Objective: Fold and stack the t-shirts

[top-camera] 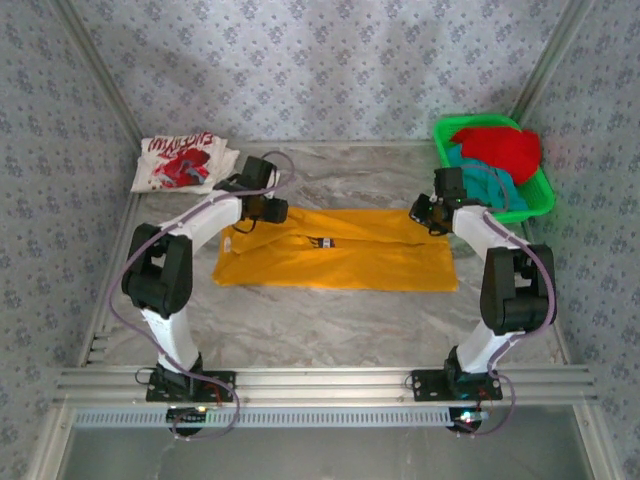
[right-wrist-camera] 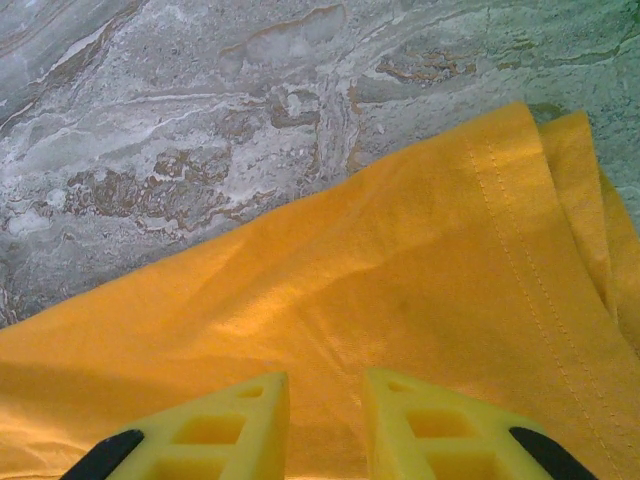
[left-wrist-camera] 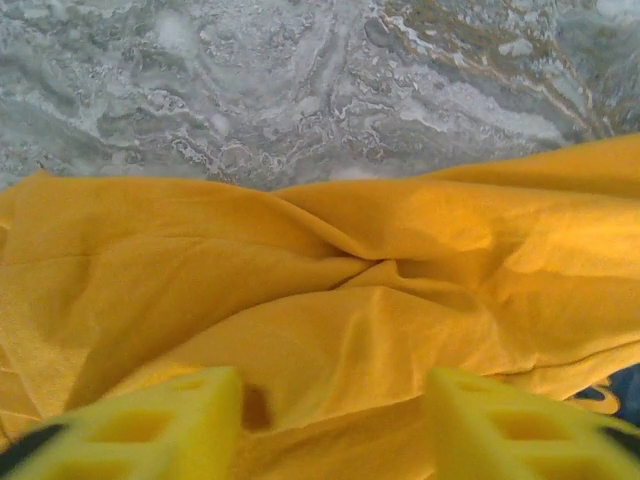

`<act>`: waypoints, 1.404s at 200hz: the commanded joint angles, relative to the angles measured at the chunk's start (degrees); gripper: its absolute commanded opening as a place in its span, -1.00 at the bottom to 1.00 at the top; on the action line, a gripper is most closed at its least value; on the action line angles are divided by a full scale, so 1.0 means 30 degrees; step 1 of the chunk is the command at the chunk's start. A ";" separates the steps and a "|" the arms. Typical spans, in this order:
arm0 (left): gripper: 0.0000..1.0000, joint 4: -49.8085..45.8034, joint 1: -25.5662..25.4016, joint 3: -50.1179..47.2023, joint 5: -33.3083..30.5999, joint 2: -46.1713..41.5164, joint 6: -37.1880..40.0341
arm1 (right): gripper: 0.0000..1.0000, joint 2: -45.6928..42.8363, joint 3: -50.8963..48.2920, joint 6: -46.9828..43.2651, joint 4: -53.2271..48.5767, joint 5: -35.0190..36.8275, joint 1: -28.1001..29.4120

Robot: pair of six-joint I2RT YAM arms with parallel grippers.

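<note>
My left claw gapes open, yellow shirt beneath it. My right claw is nearly closed; I can't tell if it grips.

You had four t-shirts on one bench: one yellow-orange t-shirt, one white t-shirt with a red graphic, one red t-shirt, one teal t-shirt. One green basket and two arms, left arm and right arm, completed the count.
</note>
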 commanded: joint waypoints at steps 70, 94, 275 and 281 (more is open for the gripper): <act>-0.23 0.0643 -0.0126 -0.1168 -0.3110 -0.0183 -0.2436 | -0.42 -0.0158 -0.0040 -0.0274 -0.0087 -0.0365 -0.0110; -0.29 0.0389 -0.0140 -0.0817 -0.3020 0.0646 -0.2779 | -0.42 -0.0297 -0.0072 -0.0273 -0.0191 -0.0369 -0.0114; -1.00 -0.1081 -0.5429 -0.7914 -0.4014 -0.6398 -1.4684 | -0.37 -0.1047 -0.0728 -0.0780 -0.0250 -0.0501 -0.0862; -1.00 -0.1060 -0.5795 -0.7952 -0.3930 -0.6443 -1.4900 | -0.37 -0.1065 -0.0743 -0.0810 -0.0264 -0.0483 -0.0870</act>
